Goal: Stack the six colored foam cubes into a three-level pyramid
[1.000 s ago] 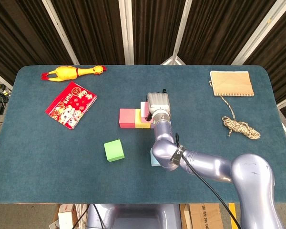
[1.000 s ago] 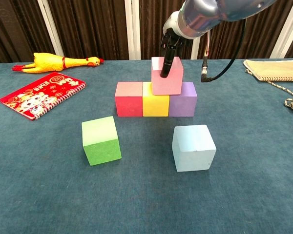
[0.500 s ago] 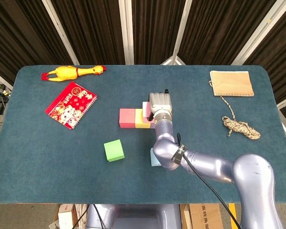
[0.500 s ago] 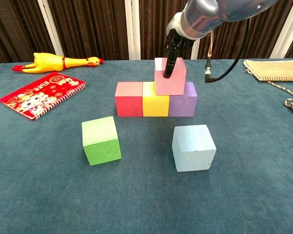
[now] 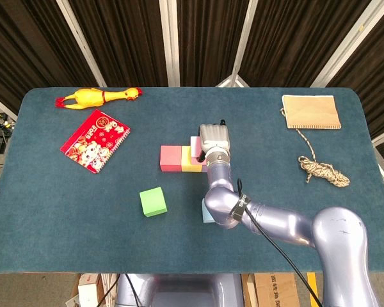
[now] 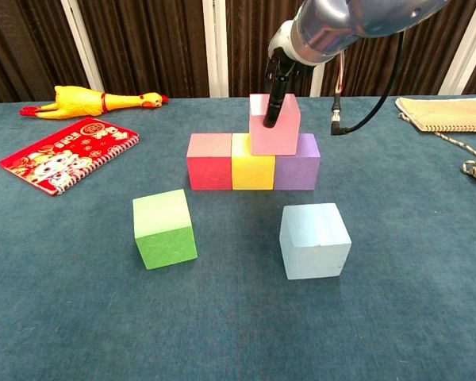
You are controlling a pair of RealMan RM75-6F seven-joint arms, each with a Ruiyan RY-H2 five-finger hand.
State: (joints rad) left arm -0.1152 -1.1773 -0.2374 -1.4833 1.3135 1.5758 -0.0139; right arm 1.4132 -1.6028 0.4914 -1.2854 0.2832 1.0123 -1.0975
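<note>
Fingers (image 6: 272, 107) of the right hand (image 5: 212, 139) grip the pink foam cube (image 6: 275, 127), which sits atop the seam between the yellow foam cube (image 6: 252, 170) and purple foam cube (image 6: 297, 171), beside the red foam cube (image 6: 210, 164). Releasing carelessly may drag it off-centre or nudge the row apart. Green foam cube (image 6: 165, 228) and light blue foam cube (image 6: 315, 240) lie nearer, unstacked. Left hand is unseen.

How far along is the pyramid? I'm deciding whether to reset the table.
The base row is done: red cube, yellow cube, purple cube. The right hand holds the pink cube on level two. Green cube and light blue cube remain loose.
</note>
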